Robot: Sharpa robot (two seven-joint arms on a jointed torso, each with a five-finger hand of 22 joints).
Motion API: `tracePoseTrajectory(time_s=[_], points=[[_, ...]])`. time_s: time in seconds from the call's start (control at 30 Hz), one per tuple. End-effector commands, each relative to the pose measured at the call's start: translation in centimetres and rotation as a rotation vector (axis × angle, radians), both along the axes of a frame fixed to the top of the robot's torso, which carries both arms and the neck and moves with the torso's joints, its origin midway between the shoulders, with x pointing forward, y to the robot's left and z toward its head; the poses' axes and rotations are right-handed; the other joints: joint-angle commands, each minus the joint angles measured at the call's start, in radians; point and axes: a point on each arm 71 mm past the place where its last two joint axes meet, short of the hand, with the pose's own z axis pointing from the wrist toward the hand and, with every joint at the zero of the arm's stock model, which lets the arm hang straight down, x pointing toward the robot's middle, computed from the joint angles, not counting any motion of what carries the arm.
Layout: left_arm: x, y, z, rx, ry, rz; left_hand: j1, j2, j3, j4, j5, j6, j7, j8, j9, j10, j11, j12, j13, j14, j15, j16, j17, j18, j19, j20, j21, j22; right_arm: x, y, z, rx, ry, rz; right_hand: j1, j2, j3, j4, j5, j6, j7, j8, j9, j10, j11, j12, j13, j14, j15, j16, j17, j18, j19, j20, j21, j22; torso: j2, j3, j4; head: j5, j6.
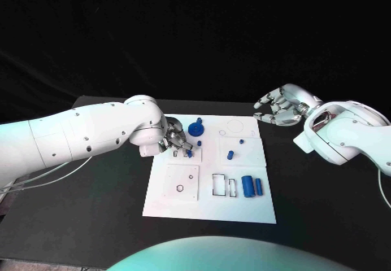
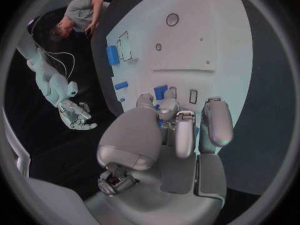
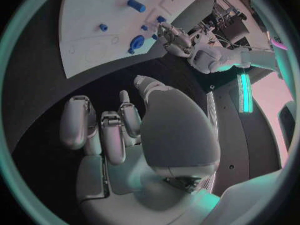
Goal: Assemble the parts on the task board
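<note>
While the left hand [image 1: 174, 141] reaches for a small blue part [image 1: 189, 152] on the task board [image 1: 210, 203], the right hand [image 1: 279, 107] hovers beside it, fingers curled, empty.

Task board [image 1: 208, 197]: one white plate
Blue parts: seven in plain sight, the largest a gear-like piece [image 1: 195, 129]
Hands: two, left [image 1: 175, 142] and right [image 1: 279, 107]
Bench [image 1: 114, 186]: one

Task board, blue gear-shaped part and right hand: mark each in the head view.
task board [image 1: 244, 206]: head view, bare white surface near its front edge.
blue gear-shaped part [image 1: 195, 129]: head view, its round top.
right hand [image 1: 281, 107]: head view, middle of the hand.
</note>
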Motion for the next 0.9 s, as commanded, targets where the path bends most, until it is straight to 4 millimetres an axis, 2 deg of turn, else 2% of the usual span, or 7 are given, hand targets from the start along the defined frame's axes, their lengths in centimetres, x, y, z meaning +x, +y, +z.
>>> tracePoseTrajectory(time_s=[0.03,0.5,0.9], points=[[-0.13,-0.25,-0.11,0.009,0.026,-0.024,0.014,0.000,0.007,0.001,0.007,0.001,-0.007,0.004,0.002,-0.002,-0.005,0.003,0.000,0.102,-0.008,0.004,0.263,-0.014,-0.002,-0.007,-0.004,0.002,-0.04,0.13,-0.08,-0.013,0.003,0.013,-0.002,-0.010,0.006,0.001,0.005,-0.006,0.000,0.006,0.001,0.002,-0.005,0.000,-0.001,0.097,-0.007,-0.004,0.238,0.012,0.002,-0.005,-0.003,0.055,0.000,0.0001,-0.0007,0.000,-0.002],[-0.10,-0.41,-0.27,0.021,0.037,-0.036,0.018,0.003,0.013,0.001,-0.010,0.003,-0.008,0.009,0.006,-0.002,-0.005,0.004,0.002,0.102,-0.009,0.004,0.263,-0.014,-0.002,-0.008,-0.005,0.002,-0.05,0.14,-0.17,-0.016,0.008,0.013,-0.005,-0.009,0.009,0.003,0.008,-0.005,0.000,0.007,0.001,0.003,-0.005,0.000,-0.001,0.097,-0.007,-0.005,0.237,0.012,0.003,-0.005,-0.003,0.055,0.000,0.0004,-0.0003,-0.001,-0.006],[-0.03,-0.75,-0.30,0.019,0.034,-0.038,0.062,0.019,0.051,0.000,-0.019,0.002,-0.014,0.024,0.017,-0.002,-0.011,0.006,0.005,0.102,-0.013,0.004,0.263,-0.014,-0.001,-0.013,-0.005,0.006,-0.05,0.21,-0.25,-0.017,0.011,0.015,-0.006,-0.008,0.011,0.003,0.009,-0.005,0.000,0.008,0.002,0.003,-0.005,0.000,-0.001,0.097,-0.007,-0.005,0.236,0.013,0.002,-0.005,-0.004,0.054,0.000,-0.0004,-0.0005,-0.001,-0.010]])
